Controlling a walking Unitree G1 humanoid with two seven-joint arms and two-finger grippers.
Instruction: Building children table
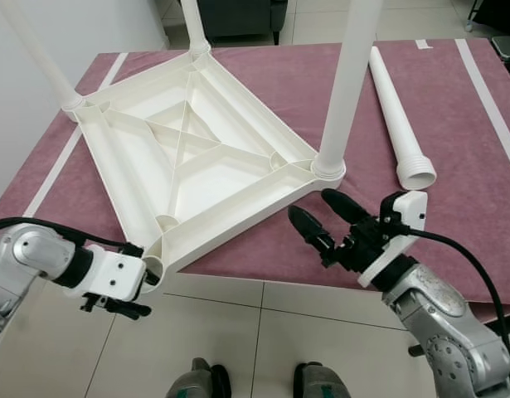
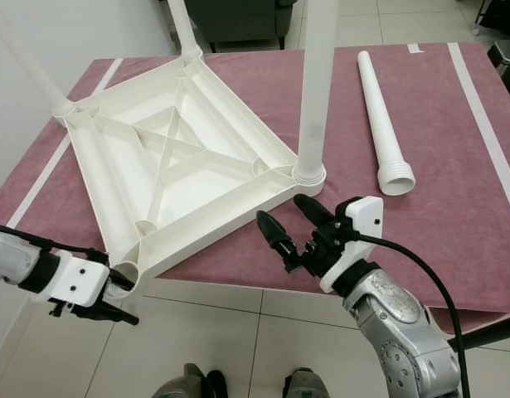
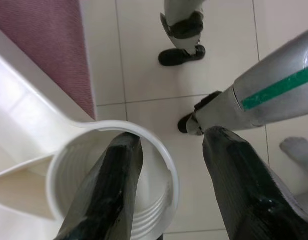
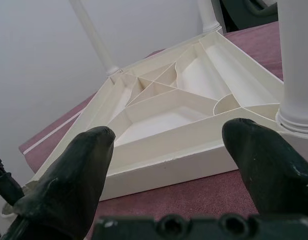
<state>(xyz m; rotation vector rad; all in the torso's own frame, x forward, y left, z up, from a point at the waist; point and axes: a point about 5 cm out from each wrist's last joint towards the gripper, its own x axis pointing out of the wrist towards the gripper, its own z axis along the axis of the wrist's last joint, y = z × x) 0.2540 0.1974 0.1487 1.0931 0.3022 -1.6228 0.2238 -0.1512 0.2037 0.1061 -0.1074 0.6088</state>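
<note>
Three white legs stand screwed into the upturned white tabletop, which lies underside up on a maroon cloth; the nearest fitted leg rises just ahead of the right gripper. A fourth leg, the loose leg, lies flat on the cloth beyond that gripper and a little to its right, well apart from the tabletop.

The right gripper hovers near the tabletop's near edge with its fingers spread and nothing between them. Its wrist view looks low across the ribbed underside.

The left gripper sits at the tabletop's near corner, which overhangs the cloth's edge. From the head views one of its fingers shows plainly beside the wrist, and the other's tip shows in the socket. The left wrist view shows more: one finger reaches inside the empty threaded socket, the other lies outside its rim, the two apart and straddling the wall. That view also shows the robot's feet on the tiled floor.

No readable writing appears anywhere.
</note>
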